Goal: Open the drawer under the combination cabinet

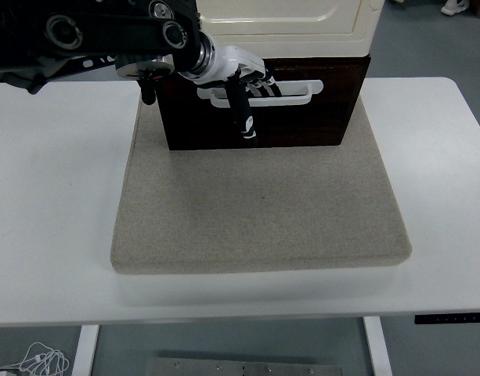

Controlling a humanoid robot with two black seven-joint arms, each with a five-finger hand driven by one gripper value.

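Observation:
A cream cabinet (286, 19) stands on a dark brown drawer (306, 125) at the back of the grey mat. The drawer front carries a white bar handle (298, 99) and looks flush with the cabinet. My left hand (246, 84), white with black fingertips, reaches in from the left. Its fingers (263, 81) curl into the middle of the handle, and its thumb (245, 117) points down across the drawer front. The right arm is out of view.
A thick grey mat (263, 207) lies under the cabinet on the white table (52, 196). Grey floor shows beyond the table's far edge, with shoes at the top right corner.

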